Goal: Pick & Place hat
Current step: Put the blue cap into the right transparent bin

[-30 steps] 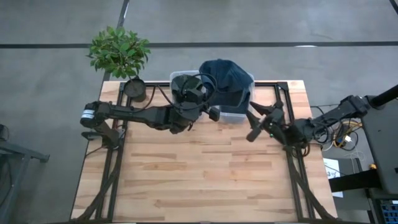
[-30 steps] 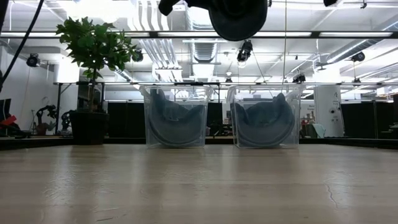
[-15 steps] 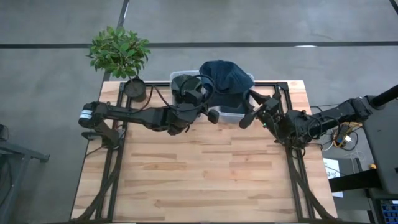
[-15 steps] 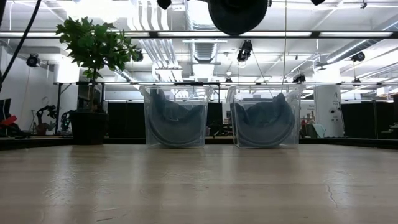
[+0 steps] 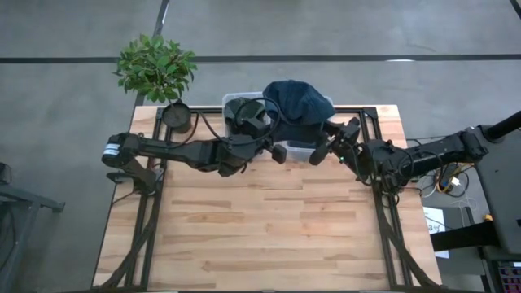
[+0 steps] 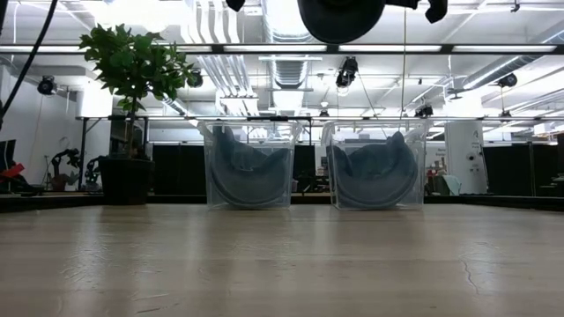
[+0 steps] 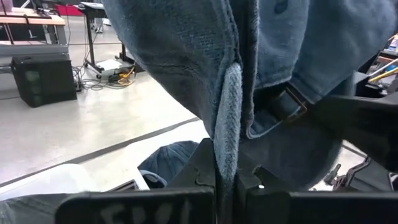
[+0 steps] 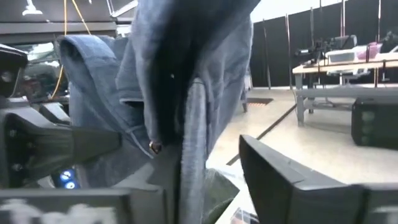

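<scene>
A blue denim hat (image 5: 299,102) hangs high above the table, over the far bins, and shows at the top of the low view (image 6: 339,16). My left gripper (image 5: 278,150) reaches in from the table's left and is shut on the hat. My right gripper (image 5: 334,140) comes from the right and is open. In the right wrist view a hanging fold of the hat (image 8: 186,93) stands between its fingers (image 8: 211,180), close to one of them. Whether it touches the fold I cannot tell. My left gripper pinches a stitched edge of the hat (image 7: 227,155) between its two fingers, which come up from below it. The hat is lifted clear of the table and bins, and its crown (image 7: 180,56) spreads out beyond the fingertips.
Two clear bins stand side by side at the table's far edge (image 6: 249,167) (image 6: 376,167), the left one holding a dark green hat and the right one a blue hat. A potted plant (image 5: 156,69) sits at the far left corner. The wooden tabletop (image 5: 269,228) toward the near side is bare.
My right gripper has moved toward the table's left and far edge, up to the hat, so that its open fingers now stand either side of the hanging fold. My left gripper has kept its hold, and the hat has stayed lifted over the bins.
</scene>
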Controlling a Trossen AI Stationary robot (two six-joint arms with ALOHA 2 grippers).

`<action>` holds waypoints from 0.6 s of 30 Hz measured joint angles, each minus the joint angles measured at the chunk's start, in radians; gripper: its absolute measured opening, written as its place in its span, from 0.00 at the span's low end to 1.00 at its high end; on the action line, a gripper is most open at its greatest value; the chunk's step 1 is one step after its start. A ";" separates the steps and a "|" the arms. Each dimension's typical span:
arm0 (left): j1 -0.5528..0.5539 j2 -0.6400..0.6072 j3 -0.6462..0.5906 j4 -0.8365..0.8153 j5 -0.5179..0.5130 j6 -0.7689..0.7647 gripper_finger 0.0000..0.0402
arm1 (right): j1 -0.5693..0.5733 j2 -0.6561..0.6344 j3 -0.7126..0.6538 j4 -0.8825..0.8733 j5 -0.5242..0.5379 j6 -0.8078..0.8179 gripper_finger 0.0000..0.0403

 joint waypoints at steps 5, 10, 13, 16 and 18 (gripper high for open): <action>0.000 0.000 0.000 -0.005 0.012 -0.002 0.01 | -0.003 -0.010 0.000 -0.039 0.000 0.037 0.14; 0.001 0.000 0.000 -0.009 0.036 0.000 0.04 | -0.003 -0.008 0.000 -0.049 0.014 0.045 0.04; 0.000 0.000 0.000 -0.037 0.048 0.001 0.11 | -0.003 -0.010 0.000 -0.068 0.038 0.049 0.03; -0.002 -0.002 0.000 -0.069 0.052 0.000 0.16 | -0.004 -0.011 0.000 -0.069 0.060 0.053 0.03; -0.004 -0.002 0.000 -0.076 0.062 -0.019 0.19 | -0.004 -0.012 0.000 -0.068 0.063 0.054 0.03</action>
